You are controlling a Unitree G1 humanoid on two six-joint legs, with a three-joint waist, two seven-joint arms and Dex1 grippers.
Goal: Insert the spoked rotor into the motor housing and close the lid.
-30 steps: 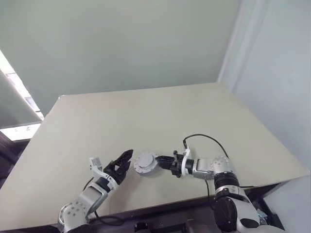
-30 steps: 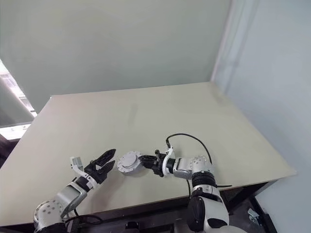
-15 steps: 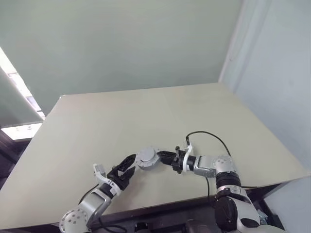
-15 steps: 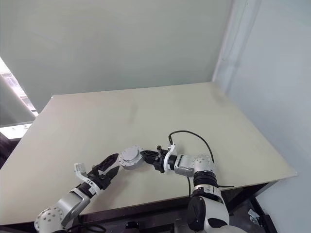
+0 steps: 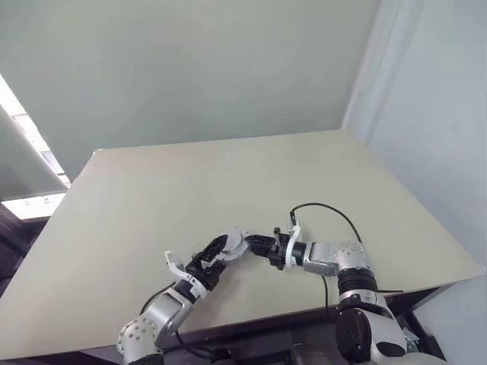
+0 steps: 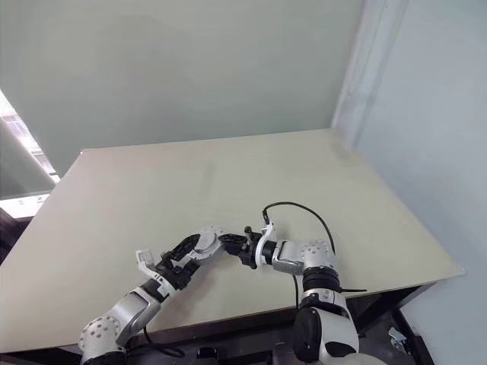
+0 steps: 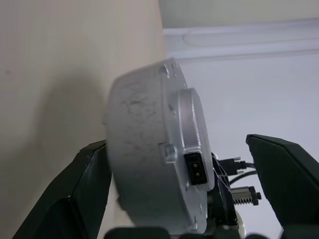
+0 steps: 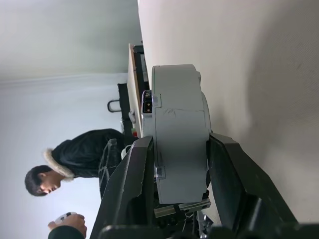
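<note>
Motor housing (image 8: 179,129): held off the table (image 5: 152,198).
Right gripper (image 5: 255,245): clamped on it.
Left gripper (image 5: 221,249): spread wide around it.

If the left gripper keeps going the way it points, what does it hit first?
Most likely the grey round motor assembly, held by the right gripper; the left gripper stands open around it already.

We cannot tell whether the grey round assembly (image 8: 178,132) holds a rotor; its inside is hidden. Behind the assembly, a person (image 8: 82,157) is cut off by the edge.
</note>
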